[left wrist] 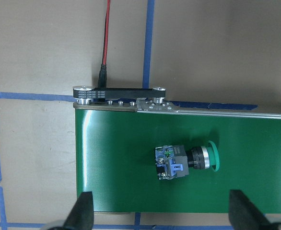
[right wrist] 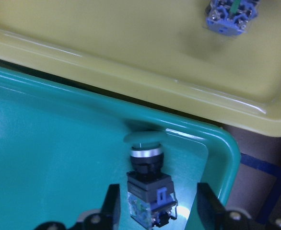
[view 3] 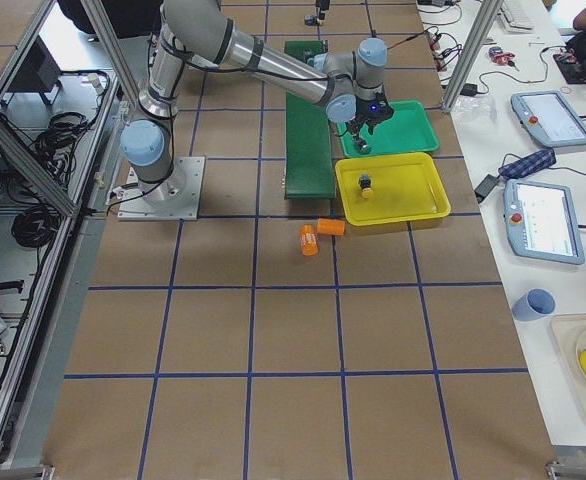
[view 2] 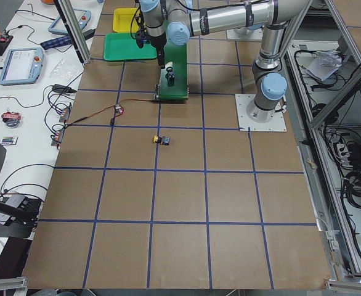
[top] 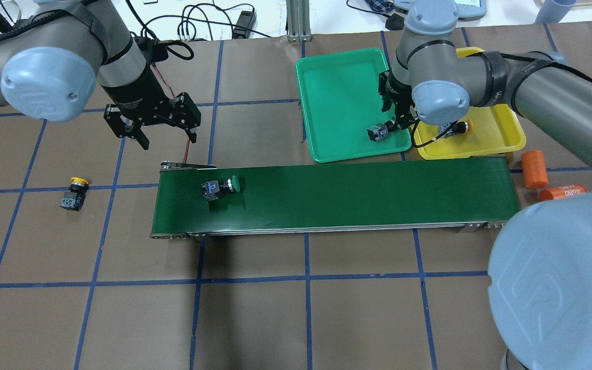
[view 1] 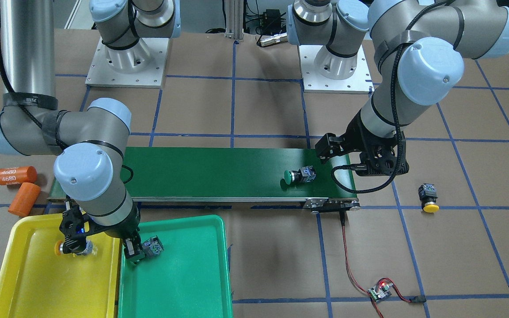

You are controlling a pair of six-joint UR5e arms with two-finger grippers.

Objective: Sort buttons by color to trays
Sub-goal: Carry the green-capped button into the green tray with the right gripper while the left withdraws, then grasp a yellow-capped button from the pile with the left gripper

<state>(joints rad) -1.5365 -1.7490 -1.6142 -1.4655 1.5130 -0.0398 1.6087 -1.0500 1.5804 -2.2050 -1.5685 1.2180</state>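
One green button (top: 219, 186) lies on its side on the conveyor belt's left end. My left gripper (top: 168, 140) hovers open above it and beyond it; in the left wrist view its fingers (left wrist: 80, 213) show below the button (left wrist: 183, 160). A second green button (right wrist: 150, 187) lies in the green tray (top: 342, 87), between the open fingers of my right gripper (top: 393, 123), not touching them. One yellow button (top: 461, 127) lies in the yellow tray (top: 496, 133). The other yellow button (top: 74, 192) lies on the table at the far left.
The long dark green conveyor belt (top: 352, 195) crosses the middle of the table. Two orange cylinders marked 4680 (top: 535, 168) (top: 563, 193) lie past its right end. A small circuit board (view 1: 380, 291) with red wires lies beyond the belt's left end.
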